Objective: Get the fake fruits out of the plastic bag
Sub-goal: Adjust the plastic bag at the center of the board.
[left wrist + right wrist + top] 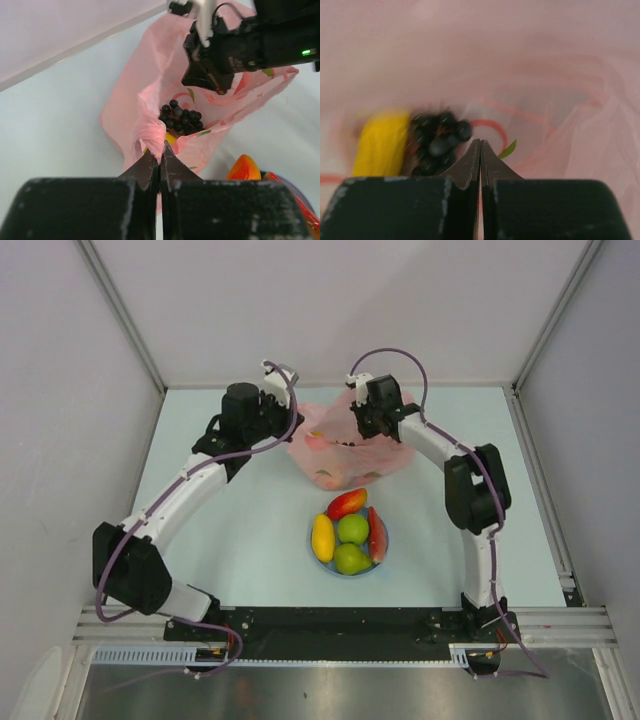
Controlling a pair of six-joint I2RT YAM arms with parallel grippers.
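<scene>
Your left gripper [160,150] was fully closed. Its two black jaws were pressed together on a twisted bunch of the pink plastic bag [145,80], pinched right at their tips. The bag was thin, crinkly and translucent pink, printed with faint red curves and small green leaves. Its mouth gaped open just beyond those jaws.

Inside the opening, just past the left jaws' tips, lay the dark purple grape bunch [181,119], a glossy cluster of small round beads. A sliver of yellow showed beneath it.

Your right gripper [480,142] was down inside the bag, with pink film all around it. Its jaws were shut tight, tip to tip, with nothing between them. The grape bunch sat just left of those tips; you could not tell whether it touched them. Farther left lay a blurred yellow fruit [381,145].

Well behind both sets of jaws, toward the arm bases, a light blue plate [378,562] sat on the table [220,530] with five glossy fruits on it:
- a red-and-orange mango [347,503]
- a yellow oval fruit [322,537]
- a round green fruit [352,529]
- a green pear [350,559]
- a red piece [376,535]
</scene>
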